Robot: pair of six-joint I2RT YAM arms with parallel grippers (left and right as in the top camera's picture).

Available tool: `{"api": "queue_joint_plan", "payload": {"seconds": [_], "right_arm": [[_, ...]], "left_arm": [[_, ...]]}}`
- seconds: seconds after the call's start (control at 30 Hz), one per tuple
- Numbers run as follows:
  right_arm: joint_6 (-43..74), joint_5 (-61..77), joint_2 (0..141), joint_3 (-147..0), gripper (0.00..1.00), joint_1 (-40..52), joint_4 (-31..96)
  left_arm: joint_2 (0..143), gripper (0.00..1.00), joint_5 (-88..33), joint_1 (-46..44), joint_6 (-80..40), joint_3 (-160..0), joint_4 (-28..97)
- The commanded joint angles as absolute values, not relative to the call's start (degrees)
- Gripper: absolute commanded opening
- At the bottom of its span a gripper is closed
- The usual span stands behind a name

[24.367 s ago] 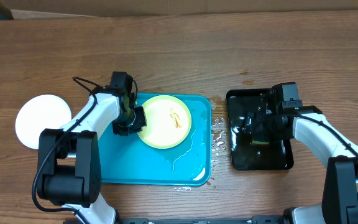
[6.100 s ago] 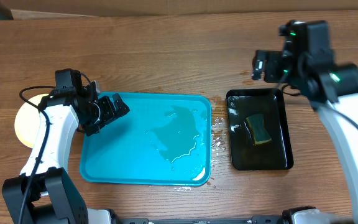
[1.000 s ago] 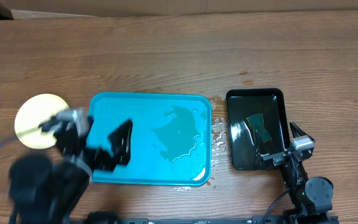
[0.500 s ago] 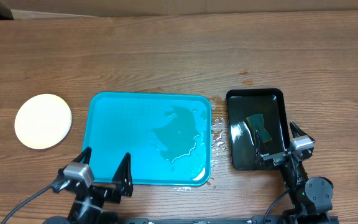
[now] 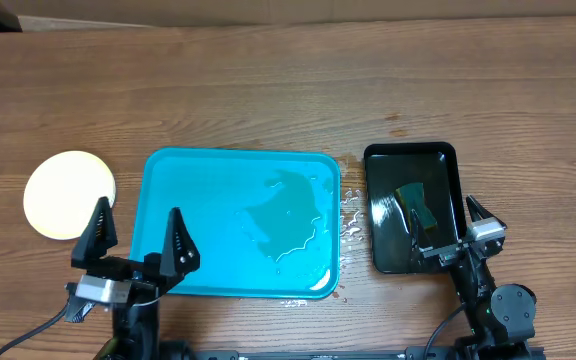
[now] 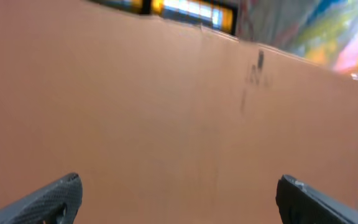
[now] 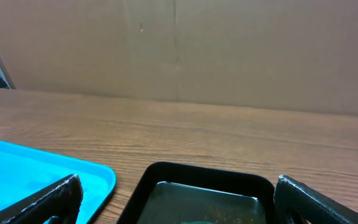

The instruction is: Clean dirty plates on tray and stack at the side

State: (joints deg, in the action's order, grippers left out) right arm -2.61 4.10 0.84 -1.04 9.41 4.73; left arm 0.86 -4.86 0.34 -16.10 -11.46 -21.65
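Overhead: plates sit as one round stack near the left edge of the worktop, just beside the tray and off it; only the pale yellow top one shows, so the count can't be told. Tray holds no plates, just a puddle. Left fingers are spread wide and empty at the near edge, over the tray's near-left corner, pointing toward the far edge. The stack lies toward the far left of them and close, while the right fingers, also spread and empty, are at the near end of the black tray with the sponge, well apart from the stack. Left arm is clearly nearer. Plates are round, so no long axis matters. Job looks done; any tidy-up of the stack would fall to the left arm.
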Motion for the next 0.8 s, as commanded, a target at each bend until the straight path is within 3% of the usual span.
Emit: {"api": "queue_joint_plan", "payload": {"seconds": [0.0, 0.3, 0.63, 0.77], "right_arm": [[-2.85, 4.12, 0.16, -0.45, 1.00, 9.19, 4.45], [-2.85, 4.12, 0.16, -0.45, 1.00, 9.19, 4.45], [-2.85, 4.12, 0.16, -0.45, 1.00, 9.19, 4.45], [-2.85, 4.12, 0.16, -0.45, 1.00, 9.19, 4.43]], "left_arm": [[0.21, 1.00, 1.37, -0.03, -16.64, -8.23, -23.55], [0.21, 1.00, 4.45, -0.03, -18.50, -0.30, -22.17], [0.21, 1.00, 4.43, -0.03, -18.02, -0.27, 3.31], [0.19, 1.00, -0.12, -0.03, -8.36, -0.27, 4.49]]}}
